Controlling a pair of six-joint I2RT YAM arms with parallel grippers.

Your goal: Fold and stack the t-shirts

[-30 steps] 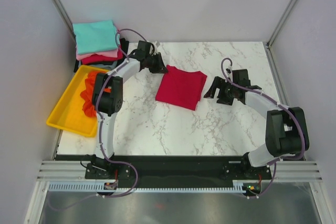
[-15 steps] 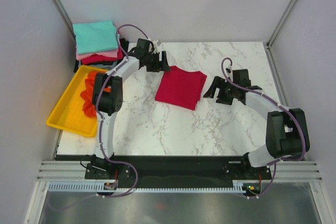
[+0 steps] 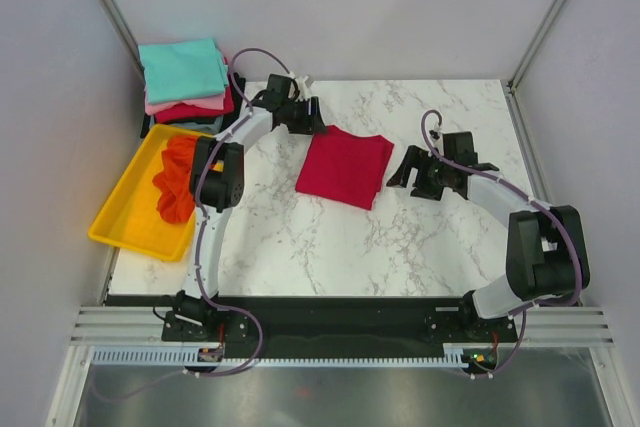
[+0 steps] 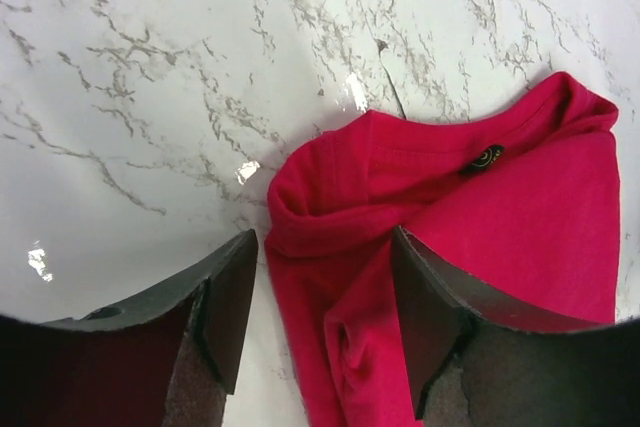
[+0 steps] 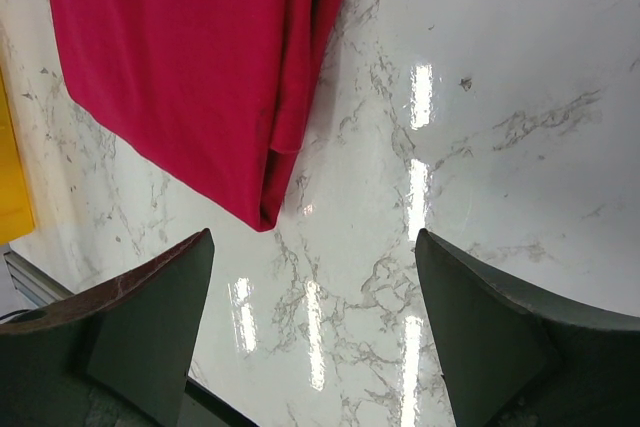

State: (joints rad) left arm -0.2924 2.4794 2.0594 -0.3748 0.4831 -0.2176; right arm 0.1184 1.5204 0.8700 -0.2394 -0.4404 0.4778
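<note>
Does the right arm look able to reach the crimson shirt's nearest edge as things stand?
Likely yes: the right hand, open, hovers just beside the crimson shirt, with only table between them; the left hand is at the shirt's opposite far corner.

Mid-table, the folded shirt [image 3: 345,167] — shirt stack [image 3: 183,72] behind tray [image 3: 125,212], left.

The left arm [image 3: 203,247] and right arm [image 3: 492,192] share one build: white tubular links between bulky black joint housings. Behind the left pincer [image 4: 320,287] and the right pincer [image 5: 310,287], a mauve-grey cable [image 3: 255,51] loops out and runs back to the black bases [image 3: 195,319]. The fingers [image 4: 225,297] are matte black wedges, scuffed pale along their edges.
</note>
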